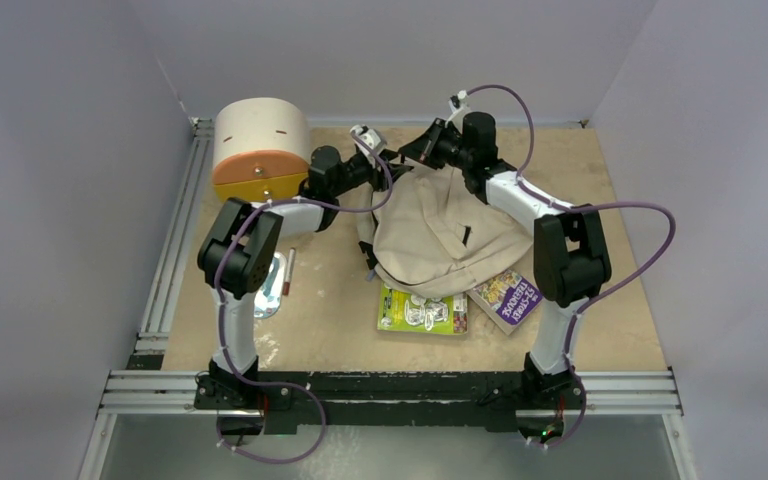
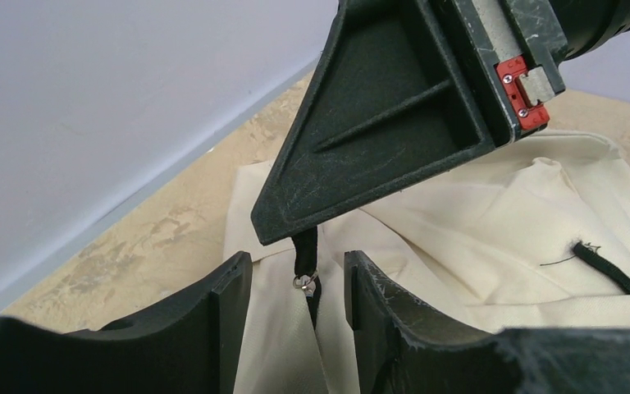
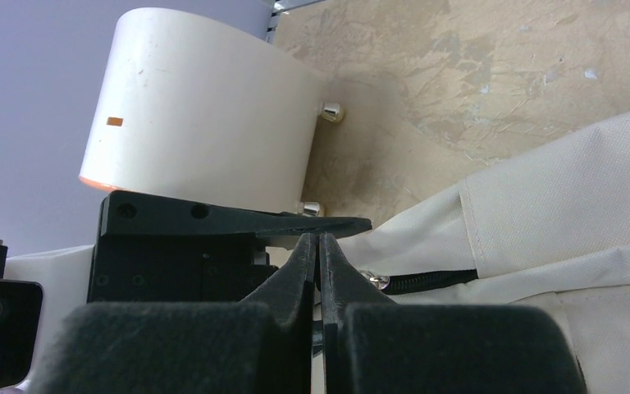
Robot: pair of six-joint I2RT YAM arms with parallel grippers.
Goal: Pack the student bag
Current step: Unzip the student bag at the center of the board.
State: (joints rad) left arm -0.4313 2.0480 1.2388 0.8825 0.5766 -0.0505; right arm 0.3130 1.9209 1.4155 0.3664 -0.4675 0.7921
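The student bag (image 1: 440, 238), a beige fabric backpack, lies in the middle of the table. Both grippers meet at its far left corner. My right gripper (image 3: 318, 245) is shut on the black zipper pull tab (image 2: 305, 250), which hangs from its tips down to the metal slider (image 2: 304, 281). The black zipper line (image 3: 426, 281) runs off to the right of the slider. My left gripper (image 2: 298, 267) is open, with one finger on each side of the slider and touching neither it nor the tab. From above, the left gripper (image 1: 388, 168) sits just left of the right gripper (image 1: 408, 155).
A cream drawer box (image 1: 260, 150) with orange and yellow fronts stands at the back left, close to the left arm. A green book (image 1: 422, 312) and a purple book (image 1: 505, 298) lie at the bag's near edge. A pen (image 1: 288, 272) lies by the left arm.
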